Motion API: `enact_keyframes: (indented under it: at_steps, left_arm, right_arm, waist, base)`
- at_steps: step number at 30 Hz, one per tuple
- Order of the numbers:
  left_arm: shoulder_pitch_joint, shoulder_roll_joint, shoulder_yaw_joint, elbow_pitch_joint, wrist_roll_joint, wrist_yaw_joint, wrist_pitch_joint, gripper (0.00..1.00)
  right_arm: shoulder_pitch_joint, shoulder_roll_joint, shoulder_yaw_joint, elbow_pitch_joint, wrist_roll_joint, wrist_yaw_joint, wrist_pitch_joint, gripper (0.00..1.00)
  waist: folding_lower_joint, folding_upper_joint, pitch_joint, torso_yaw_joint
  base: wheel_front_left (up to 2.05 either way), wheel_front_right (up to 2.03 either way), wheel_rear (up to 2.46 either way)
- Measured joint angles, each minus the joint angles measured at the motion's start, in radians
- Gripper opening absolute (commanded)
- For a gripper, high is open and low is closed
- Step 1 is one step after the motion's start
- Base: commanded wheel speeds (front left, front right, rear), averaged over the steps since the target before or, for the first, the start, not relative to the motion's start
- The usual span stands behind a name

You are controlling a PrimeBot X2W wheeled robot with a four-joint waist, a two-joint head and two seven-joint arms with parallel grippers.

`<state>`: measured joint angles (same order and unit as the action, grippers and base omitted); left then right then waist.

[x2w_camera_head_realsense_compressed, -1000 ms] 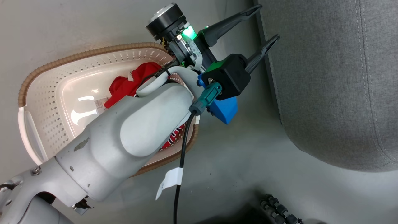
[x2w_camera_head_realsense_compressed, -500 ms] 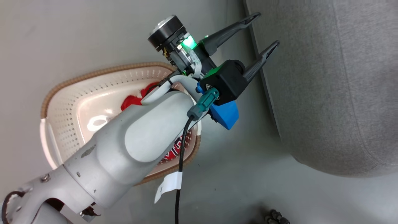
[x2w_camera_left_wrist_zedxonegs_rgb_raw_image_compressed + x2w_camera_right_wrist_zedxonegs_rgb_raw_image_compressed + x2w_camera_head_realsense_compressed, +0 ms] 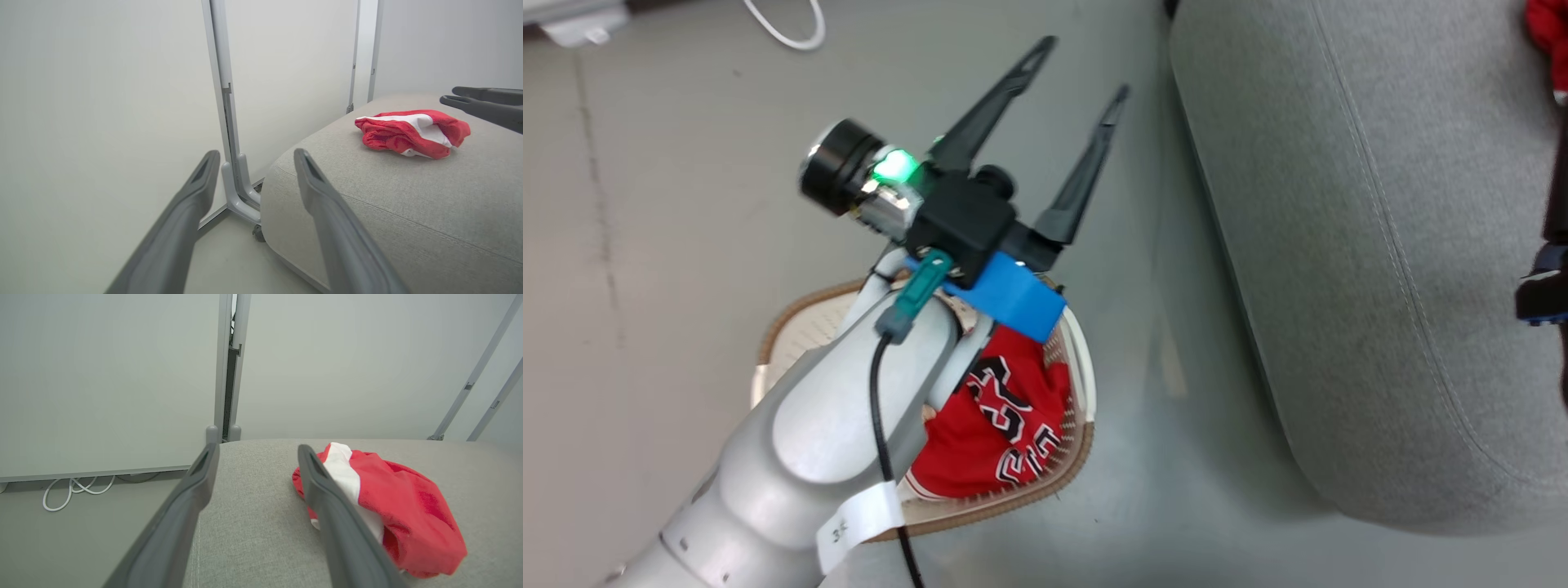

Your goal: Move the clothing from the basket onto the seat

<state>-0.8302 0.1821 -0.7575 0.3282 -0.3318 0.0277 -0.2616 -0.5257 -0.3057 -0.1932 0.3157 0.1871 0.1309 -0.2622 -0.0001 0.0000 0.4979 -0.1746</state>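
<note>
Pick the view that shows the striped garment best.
Left wrist view: the striped garment lies whole on the seat. In the right wrist view the right claw overlaps it; the head view catches a red scrap.

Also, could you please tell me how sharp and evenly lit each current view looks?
Head view: soft, even light, mild blur, and the green lamp behind the left gripper blooms. Left wrist view: its fingers are out of focus, the striped garment crisp. Right wrist view: the right gripper's fingers equally soft, garment sharp, faint shadow on the seat.
</note>
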Motion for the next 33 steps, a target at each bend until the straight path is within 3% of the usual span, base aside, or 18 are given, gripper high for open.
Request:
enact_keyframes:
  at_steps: [14, 24, 33]
  left_arm:
    - [0.299, -0.029, 0.334, -0.11, 0.088, 0.009, -0.001, 1.0]
    - [0.492, -0.07, 0.514, -0.15, 0.153, -0.03, -0.001, 1.0]
    - [0.634, -0.106, 0.6, -0.163, 0.196, -0.073, -0.001, 1.0]
  right_arm:
    - [0.106, 0.071, 0.171, -0.161, -0.022, 0.0, 0.0, 1.0]
    - [0.239, 0.119, 0.186, -0.205, -0.035, 0.0, 0.0, 1.0]
    - [0.364, 0.166, 0.144, -0.203, -0.033, 0.0, 0.0, 1.0]
  waist:
    - [-0.0001, 0.0, -0.185, 0.127]
    - [-0.0001, 0.0, -0.285, 0.168]
    - [-0.0001, 0.0, -0.366, 0.166]
  base:
    - [0.0, 0.0, 0.0]
    - [0.0, 0.0, 0.0]
    - [0.0, 0.0, 0.0]
